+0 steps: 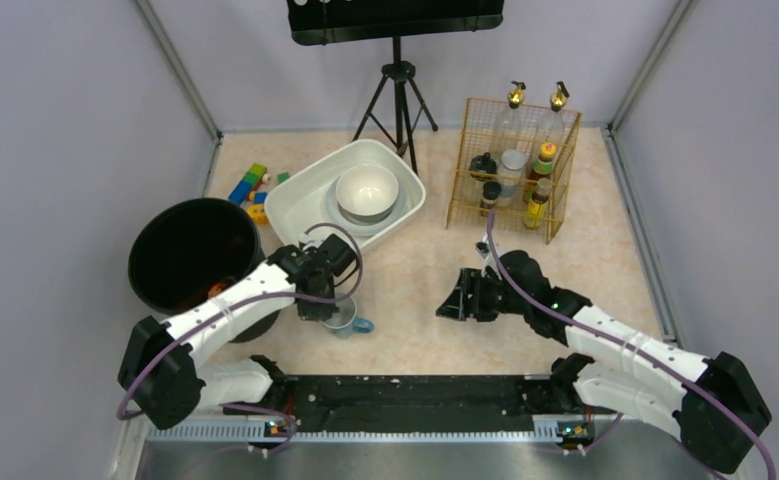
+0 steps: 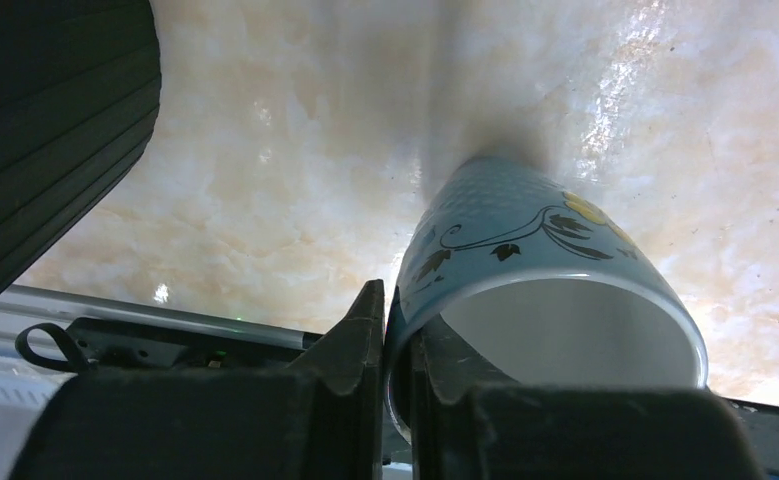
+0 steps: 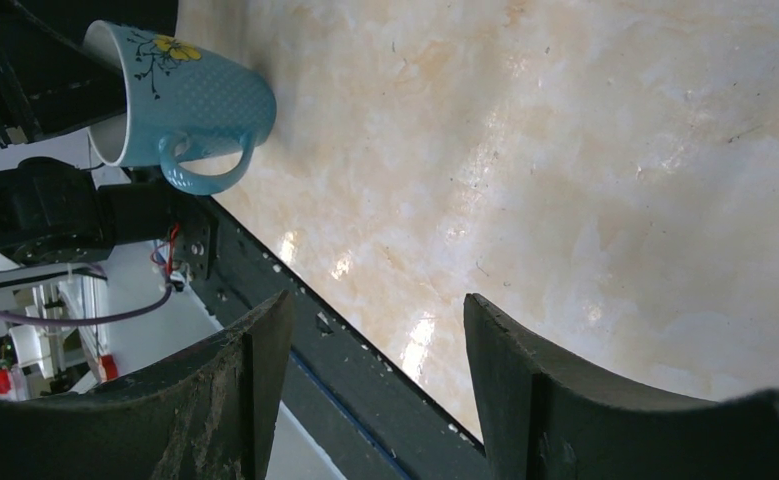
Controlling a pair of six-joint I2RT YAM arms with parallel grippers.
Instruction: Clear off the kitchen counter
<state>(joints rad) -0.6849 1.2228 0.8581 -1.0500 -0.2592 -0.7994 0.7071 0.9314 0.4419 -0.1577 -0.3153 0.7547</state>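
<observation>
A light blue mug (image 1: 346, 318) with a yellow flower print stands on the beige marbled kitchen counter (image 1: 435, 270), near its front edge. My left gripper (image 1: 322, 303) is shut on the mug's rim (image 2: 397, 340), one finger inside and one outside. The mug (image 3: 180, 105) also shows in the right wrist view, handle towards that camera. My right gripper (image 1: 457, 300) is open and empty above the counter's middle, to the right of the mug; its fingers (image 3: 255, 390) frame bare counter (image 3: 565, 150).
A black bin (image 1: 193, 258) stands at the left, close to my left arm. A white tub (image 1: 305, 195) holding a white bowl (image 1: 367, 190) sits behind the mug. Toy blocks (image 1: 250, 187) lie at back left. A wire rack (image 1: 513, 170) of bottles and a tripod (image 1: 397, 95) stand behind.
</observation>
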